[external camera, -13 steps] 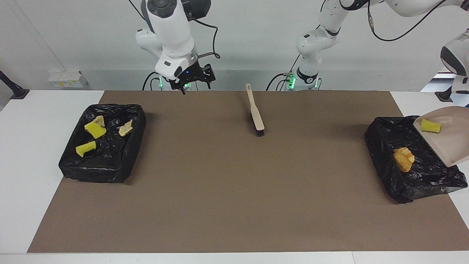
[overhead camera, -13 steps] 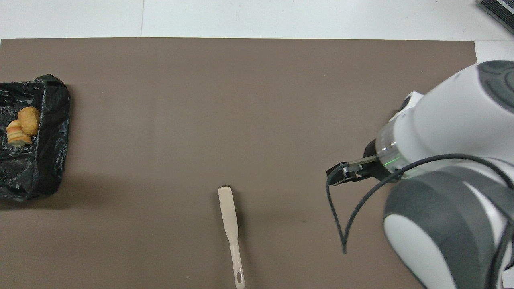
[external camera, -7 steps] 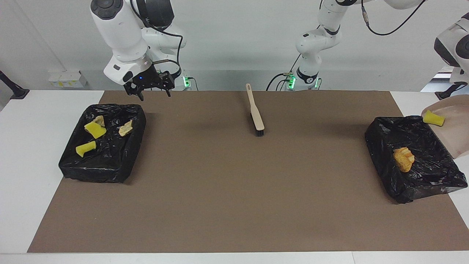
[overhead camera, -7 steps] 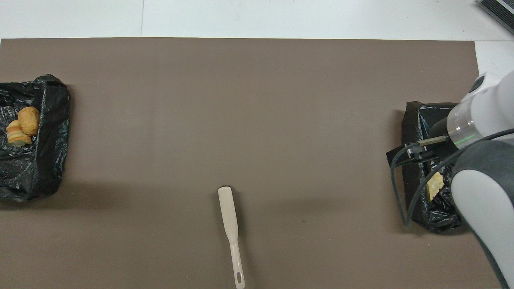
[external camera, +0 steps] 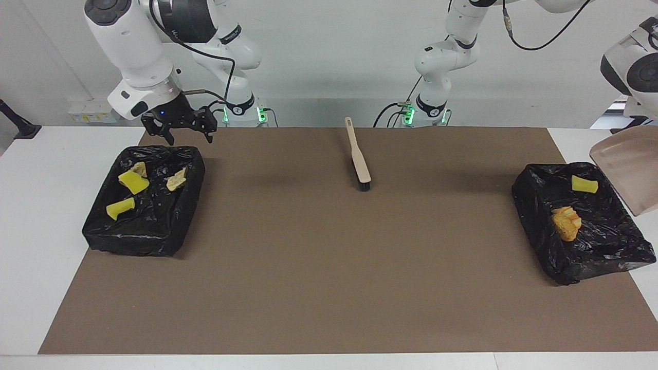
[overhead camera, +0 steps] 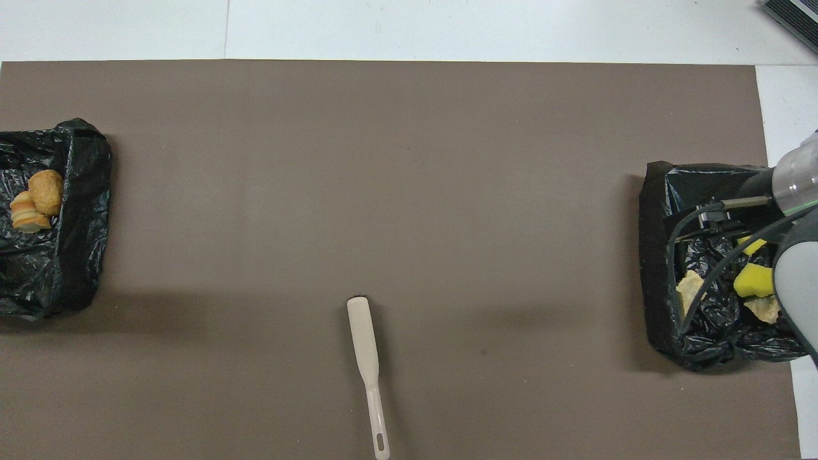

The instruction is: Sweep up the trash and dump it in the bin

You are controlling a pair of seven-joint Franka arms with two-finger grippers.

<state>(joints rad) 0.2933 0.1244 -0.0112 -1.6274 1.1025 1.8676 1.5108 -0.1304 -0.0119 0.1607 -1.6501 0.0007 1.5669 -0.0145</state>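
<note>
Two black-lined bins stand at the table's ends. The bin (external camera: 191,154) at the right arm's end holds trash: yellow sponge pieces (external camera: 133,181) and tan chunks (external camera: 176,180). My right gripper (external camera: 188,135) hangs open and empty over that bin's rim on the robots' side. The bin (external camera: 529,177) at the left arm's end holds a yellow sponge piece (external camera: 584,184) and orange chunks (external camera: 566,223). A beige dustpan (external camera: 627,174) hangs tilted and empty in the air beside this bin under the left arm. My left gripper lies outside the picture, shut on the dustpan.
A beige brush (external camera: 358,154) lies on the brown mat (external camera: 329,267) near the robots, about midway between the arms, its handle (overhead camera: 378,421) pointing toward them. White tabletop borders the mat.
My right gripper swung from over the mat near the brush to over its own end's bin. The yellow sponge piece slid off the dustpan into the bin. The dustpan drew away from the bin.
</note>
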